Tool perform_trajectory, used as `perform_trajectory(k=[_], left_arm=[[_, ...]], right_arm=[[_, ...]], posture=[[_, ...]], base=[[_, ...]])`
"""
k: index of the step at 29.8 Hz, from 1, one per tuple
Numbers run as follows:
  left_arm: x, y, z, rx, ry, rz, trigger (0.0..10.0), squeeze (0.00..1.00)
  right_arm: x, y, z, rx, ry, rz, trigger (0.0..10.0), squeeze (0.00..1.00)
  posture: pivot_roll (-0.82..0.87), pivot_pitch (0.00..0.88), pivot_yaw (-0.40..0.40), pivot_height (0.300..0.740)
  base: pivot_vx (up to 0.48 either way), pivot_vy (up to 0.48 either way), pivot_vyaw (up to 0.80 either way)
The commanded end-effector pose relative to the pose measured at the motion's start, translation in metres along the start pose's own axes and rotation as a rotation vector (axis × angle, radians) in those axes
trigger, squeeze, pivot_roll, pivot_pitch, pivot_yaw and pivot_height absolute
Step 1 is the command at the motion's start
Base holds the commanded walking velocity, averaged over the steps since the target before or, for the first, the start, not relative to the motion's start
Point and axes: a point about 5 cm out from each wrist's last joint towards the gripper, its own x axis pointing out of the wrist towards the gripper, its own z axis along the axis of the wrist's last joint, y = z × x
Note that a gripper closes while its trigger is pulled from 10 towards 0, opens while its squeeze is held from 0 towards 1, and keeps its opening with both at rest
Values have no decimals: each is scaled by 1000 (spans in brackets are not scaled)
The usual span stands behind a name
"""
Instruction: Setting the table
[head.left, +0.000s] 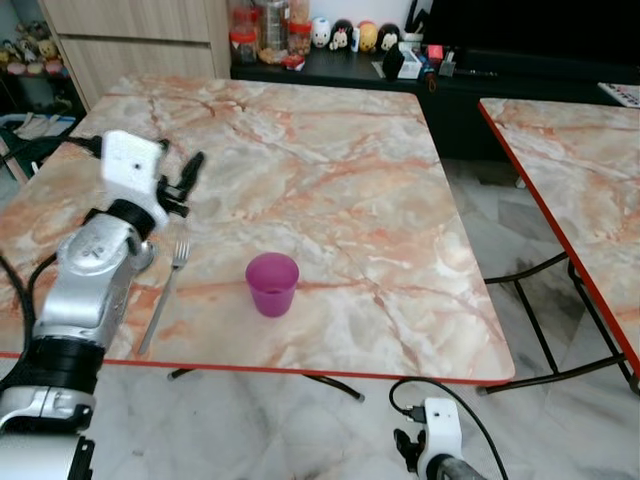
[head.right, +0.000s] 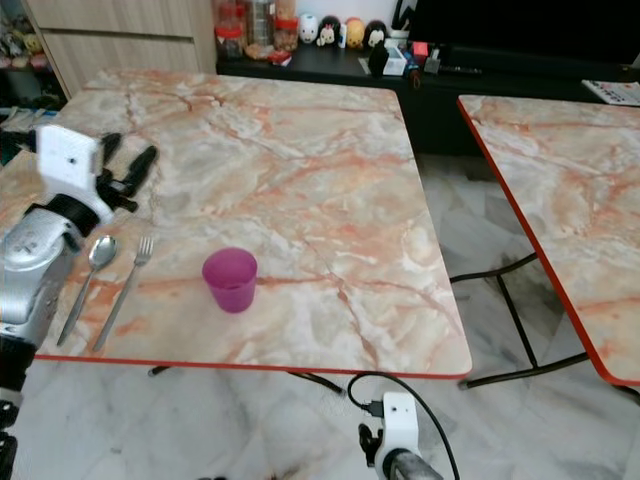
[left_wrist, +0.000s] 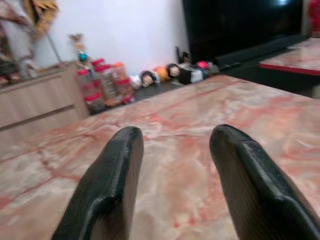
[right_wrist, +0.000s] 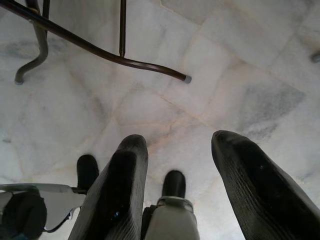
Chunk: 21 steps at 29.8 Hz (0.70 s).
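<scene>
Marble surface (head.left: 330, 170), red-edged, pink veining. Near its front edge lie three things in a row: spoon (head.right: 88, 270), fork (head.right: 125, 288), then a purple cup (head.right: 231, 280).

Spoon and fork lie side by side, handles toward the robot, heads pointing away. They are close but apart. Cup stands upright to the right of the fork, near it but not touching, mouth up; nothing visible inside.

Left gripper (head.right: 127, 166) hangs above the surface just beyond the heads of the spoon and fork, at the robot's left. Its fingers (left_wrist: 107, 185) are spread, nothing between them; the left wrist view looks out along the bare marble between the two tips. It touches neither piece of cutlery.

Right gripper (right_wrist: 182, 185) hangs low, below the front edge of the surface, over the tiled floor (right_wrist: 225, 75). Its fingers are parted and hold nothing. A dark table leg (right_wrist: 100, 50) crosses the floor ahead of it.

A second surface (head.left: 580, 170) of the same marble stands to the right, well apart, with floor between. Behind, a dark low cabinet (head.left: 340, 65) carries jars and small figures. A wooden cabinet (head.left: 130, 40) stands at far left.
</scene>
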Motion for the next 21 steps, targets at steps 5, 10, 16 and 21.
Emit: perform_trajectory(k=[5, 10, 16, 21], left_arm=[[-2, -36, -6, 6, 144, -381, 10000, 0], [-3, -40, -15, 65, 212, -431, 10000, 0], [-1, -50, -27, 30, 287, -474, 10000, 0], [-2, -52, -30, 28, 318, -507, 10000, 0]], right_arm=[[0, -2, -1, 24, 0, -18, 10000, 0], [-1, -2, -3, 31, 5, -21, 10000, 0], [-1, 0, -4, 36, 5, -19, 10000, 0], [-1, 0, -3, 35, 3, -18, 10000, 0]], posture=[[101, 88, -45, 740], [105, 87, -44, 740], [95, 86, -37, 740], [93, 83, -34, 740]], base=[[0, 0, 0], [0, 0, 0], [0, 0, 0], [0, 0, 0]])
